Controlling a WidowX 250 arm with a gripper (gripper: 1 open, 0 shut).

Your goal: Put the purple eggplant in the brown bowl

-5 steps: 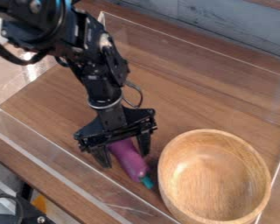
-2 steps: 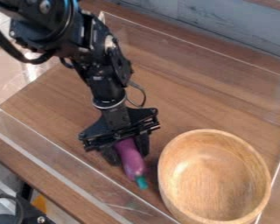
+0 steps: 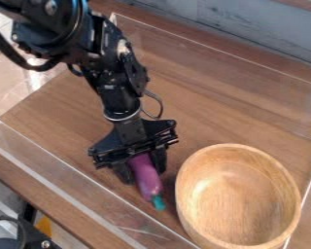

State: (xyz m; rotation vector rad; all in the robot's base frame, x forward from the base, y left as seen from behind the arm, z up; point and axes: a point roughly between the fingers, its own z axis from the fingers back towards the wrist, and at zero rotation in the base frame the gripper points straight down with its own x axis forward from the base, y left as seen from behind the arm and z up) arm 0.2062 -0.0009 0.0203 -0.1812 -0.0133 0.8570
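Observation:
The purple eggplant [image 3: 148, 179] lies on the wooden table, its teal stem tip pointing toward the near edge. My gripper [image 3: 140, 161] points straight down over it with its black fingers shut on the eggplant's upper half. The brown bowl [image 3: 240, 199] sits upright and empty just right of the eggplant, its thick rim almost touching the stem end.
The black arm [image 3: 93, 58] reaches in from the upper left. Clear plastic walls [image 3: 67, 195] enclose the table [image 3: 210, 102] along the near, left and right sides. A low grey wall runs along the back.
The fingers stood wide around the eggplant a second ago and have closed onto it. The eggplant has turned slightly and the bowl has stayed in place.

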